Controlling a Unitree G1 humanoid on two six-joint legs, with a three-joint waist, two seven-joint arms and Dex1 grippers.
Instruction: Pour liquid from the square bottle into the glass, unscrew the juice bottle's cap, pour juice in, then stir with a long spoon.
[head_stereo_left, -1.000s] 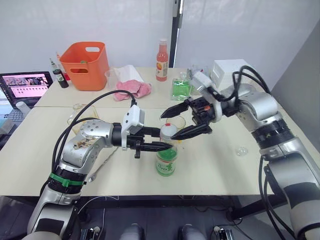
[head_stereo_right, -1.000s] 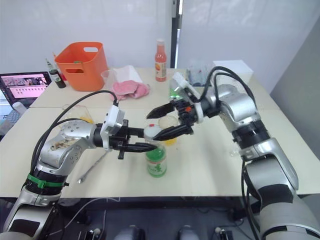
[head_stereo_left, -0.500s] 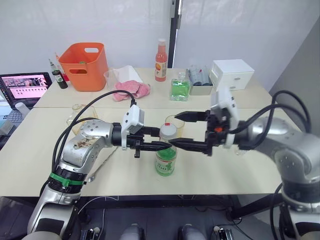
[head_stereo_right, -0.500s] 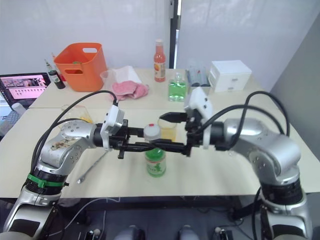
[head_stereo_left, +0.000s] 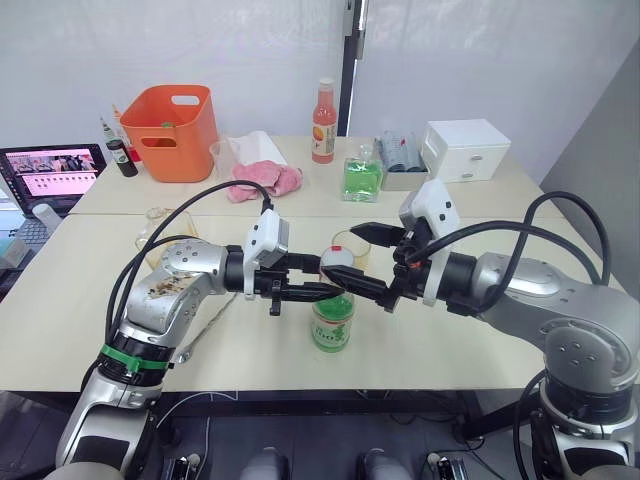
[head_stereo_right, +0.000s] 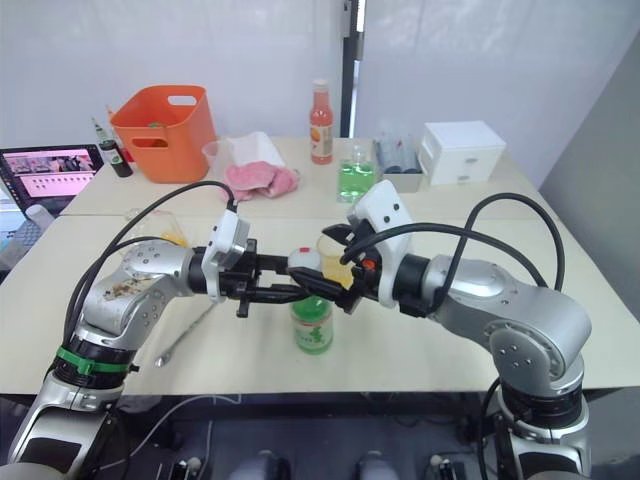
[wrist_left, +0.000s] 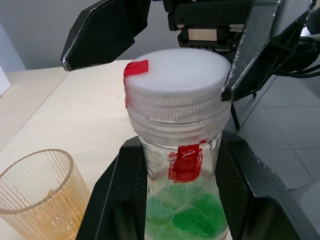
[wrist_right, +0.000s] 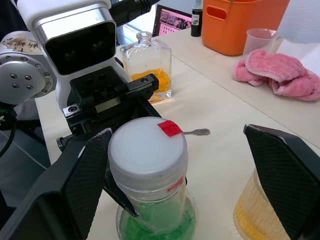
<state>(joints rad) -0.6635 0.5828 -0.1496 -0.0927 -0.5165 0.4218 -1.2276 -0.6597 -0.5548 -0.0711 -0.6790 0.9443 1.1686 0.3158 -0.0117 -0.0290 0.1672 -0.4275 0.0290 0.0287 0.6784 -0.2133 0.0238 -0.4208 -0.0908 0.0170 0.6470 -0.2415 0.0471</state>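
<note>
On table, glass already orange; left end effector clamps bottle, right end effector open around cap. Unscrewing, juice, stirring left.

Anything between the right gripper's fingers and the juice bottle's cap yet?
No. In the right wrist view, the right gripper's open fingers flank the cap with bare gaps either side; the left gripper clamps the juice bottle's neck below.
</note>
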